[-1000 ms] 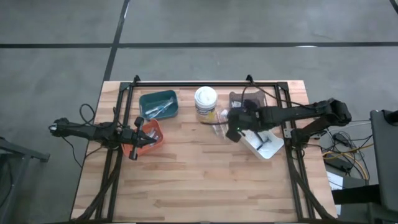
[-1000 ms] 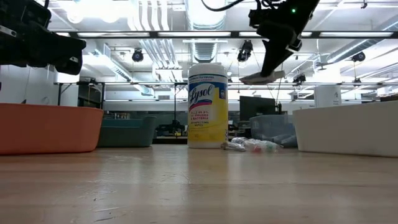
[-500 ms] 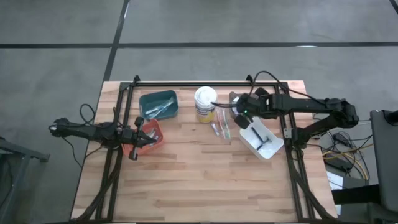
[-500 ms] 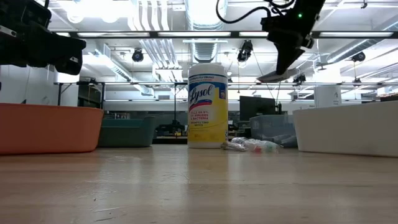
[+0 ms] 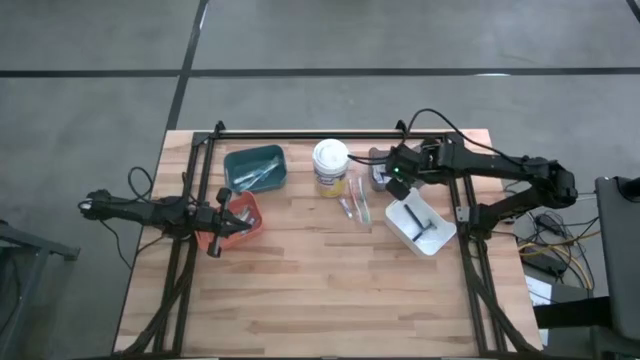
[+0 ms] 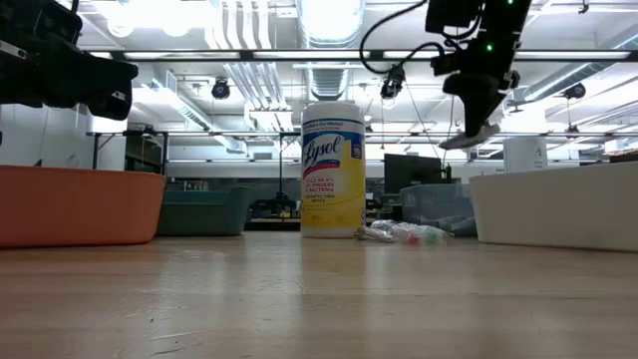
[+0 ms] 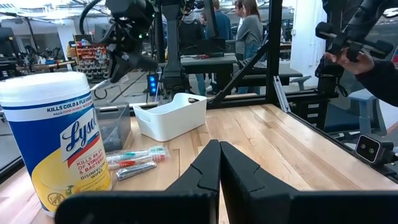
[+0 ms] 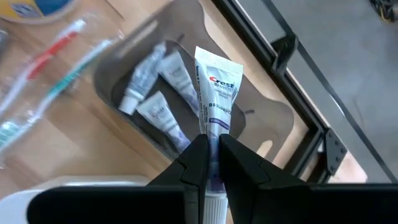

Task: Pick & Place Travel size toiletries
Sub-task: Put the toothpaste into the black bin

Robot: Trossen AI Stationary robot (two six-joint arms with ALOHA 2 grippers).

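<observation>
My right gripper [image 5: 392,174] is shut on a white Crest toothpaste tube [image 8: 217,84] and hangs above the grey bin [image 8: 273,118], where three small tubes [image 8: 158,87] lie. In the low view the tube [image 6: 469,138] tilts below this gripper, clear of everything. A few wrapped toothbrushes [image 5: 353,207] lie flat on the table beside the Lysol tub [image 5: 331,165]. My left gripper [image 7: 219,146] is shut on nothing and waits over the orange bin [image 5: 243,217]. My right gripper pinches the toothpaste tube between its two fingers [image 8: 194,163] on the lower body near the cap end [image 8: 216,134]. The fingers lie along the tube. Its flat crimped end [image 8: 217,59] points away from the gripper. The tube is lifted clear above the grey bin.
A white bin [image 5: 421,226] with a dark item stands just near-side of the grey bin. A teal bin [image 5: 255,167] with items sits by the far left. Black frame rails [image 5: 462,190] run along the table's sides. People stand in the room beyond.
My right gripper has carried the tube toward the table's far edge, from above the toothbrushes to above the grey bin. It stayed shut on the tube, which now tilts more steeply in the low view.
</observation>
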